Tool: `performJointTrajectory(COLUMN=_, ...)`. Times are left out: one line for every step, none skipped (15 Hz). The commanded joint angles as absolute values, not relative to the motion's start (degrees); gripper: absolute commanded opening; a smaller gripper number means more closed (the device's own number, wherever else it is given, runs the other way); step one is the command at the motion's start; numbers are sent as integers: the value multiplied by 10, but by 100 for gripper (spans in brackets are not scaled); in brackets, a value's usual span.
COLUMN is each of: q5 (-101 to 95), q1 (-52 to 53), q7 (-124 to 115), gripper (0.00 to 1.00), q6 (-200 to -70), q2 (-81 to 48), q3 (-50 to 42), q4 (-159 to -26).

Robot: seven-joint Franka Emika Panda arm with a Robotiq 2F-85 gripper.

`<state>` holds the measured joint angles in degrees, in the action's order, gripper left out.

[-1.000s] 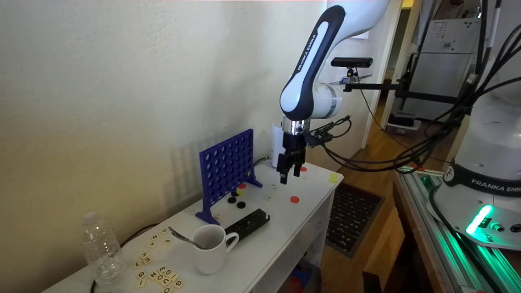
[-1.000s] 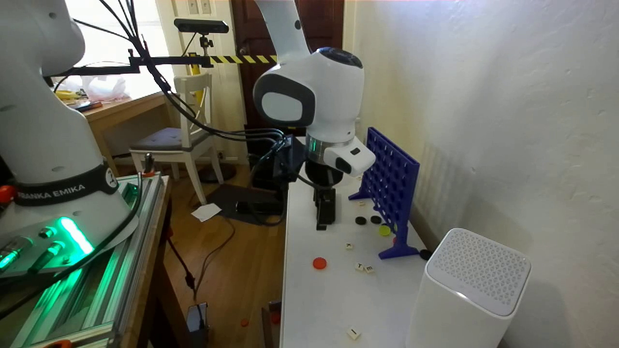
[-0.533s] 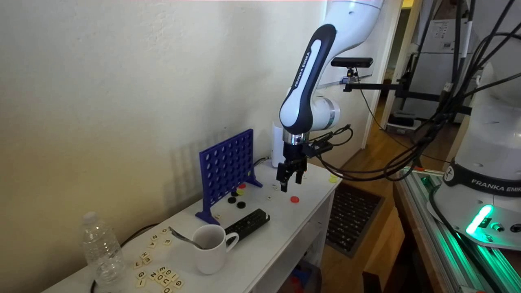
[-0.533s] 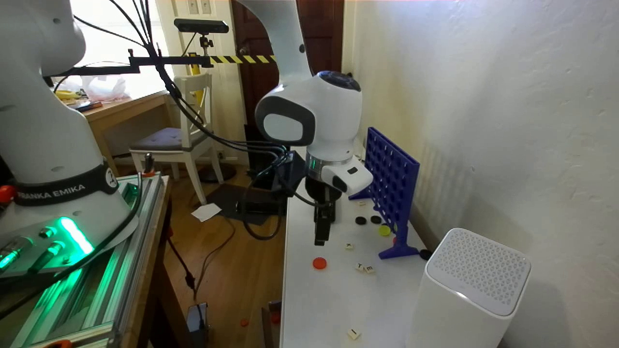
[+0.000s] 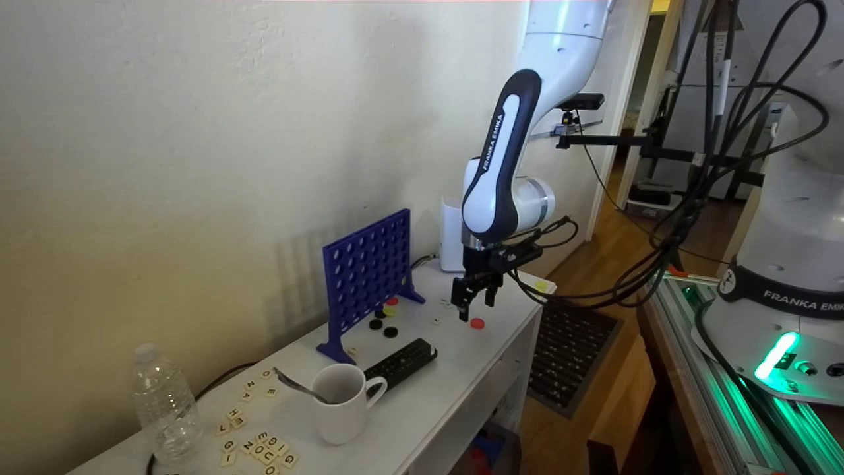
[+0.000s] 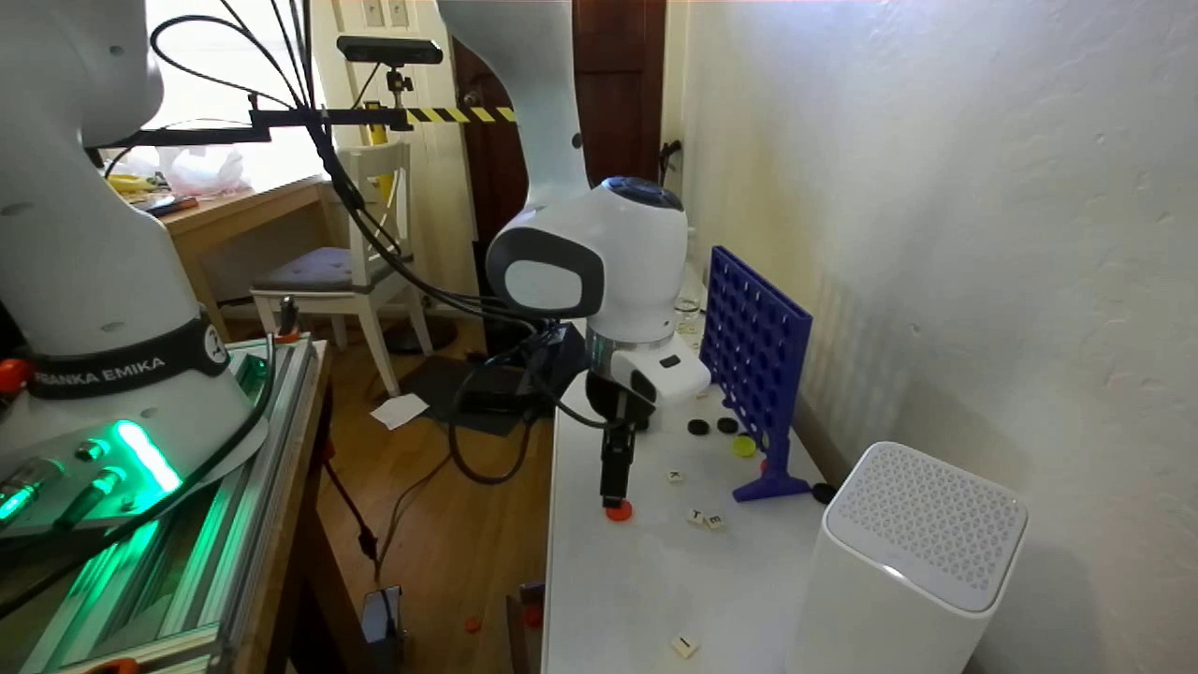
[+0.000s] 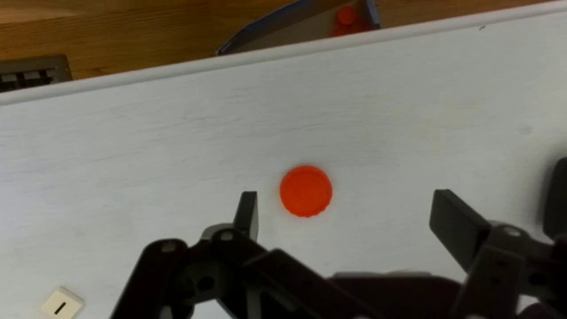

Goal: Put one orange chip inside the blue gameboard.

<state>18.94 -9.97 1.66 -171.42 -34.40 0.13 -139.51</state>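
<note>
An orange chip (image 5: 477,323) lies flat on the white table near its edge. It shows in both exterior views (image 6: 620,512) and in the wrist view (image 7: 306,191). My gripper (image 5: 477,309) is open and empty above the table, pointing down. In the wrist view my gripper (image 7: 345,195) has its fingers wide apart, and the chip appears between them, nearer the left finger and slightly ahead of the tips. The blue gameboard (image 5: 368,270) stands upright by the wall, also seen in an exterior view (image 6: 760,342). Another orange chip (image 5: 392,301) lies by its foot.
Black chips (image 5: 390,332) and a yellow chip (image 6: 744,446) lie beside the gameboard. A black remote (image 5: 403,363), a white mug (image 5: 338,412) with a spoon and a bottle (image 5: 168,415) stand farther along. A tall white box (image 6: 913,580) stands at one end. Letter tiles (image 6: 685,647) are scattered about.
My gripper has moved down toward the table and closer to the orange chip near the edge. Its fingers stay open. The chips and the gameboard have not moved.
</note>
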Motion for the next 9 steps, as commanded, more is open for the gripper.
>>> performJointTrajectory(q5=166, q1=-76, q7=-35, gripper=100, q6=-1734, q2=-370, q3=-17, q4=-1379)
performJointTrajectory(q5=163, q1=-67, q7=-46, gripper=100, q6=-1736, q2=-374, q3=-26, q4=-1378)
performJointTrajectory(q5=161, q1=-58, q7=-56, gripper=100, q6=-1743, q2=-378, q3=-35, q4=-1378)
performJointTrajectory(q5=158, q1=-49, q7=-65, gripper=100, q6=-1748, q2=-381, q3=-45, q4=-1378)
performJointTrajectory(q5=158, q1=-48, q7=-70, gripper=100, q6=-1753, q2=-384, q3=-47, q4=-1378)
performJointTrajectory(q5=157, q1=-42, q7=-75, gripper=100, q6=-1756, q2=-387, q3=-54, q4=-1378)
performJointTrajectory(q5=156, q1=-38, q7=-79, gripper=100, q6=-1760, q2=-390, q3=-57, q4=-1377)
performJointTrajectory(q5=155, q1=-33, q7=-83, gripper=100, q6=-1764, q2=-393, q3=-61, q4=-1376)
performJointTrajectory(q5=156, q1=-32, q7=-85, gripper=100, q6=-1768, q2=-395, q3=-62, q4=-1374)
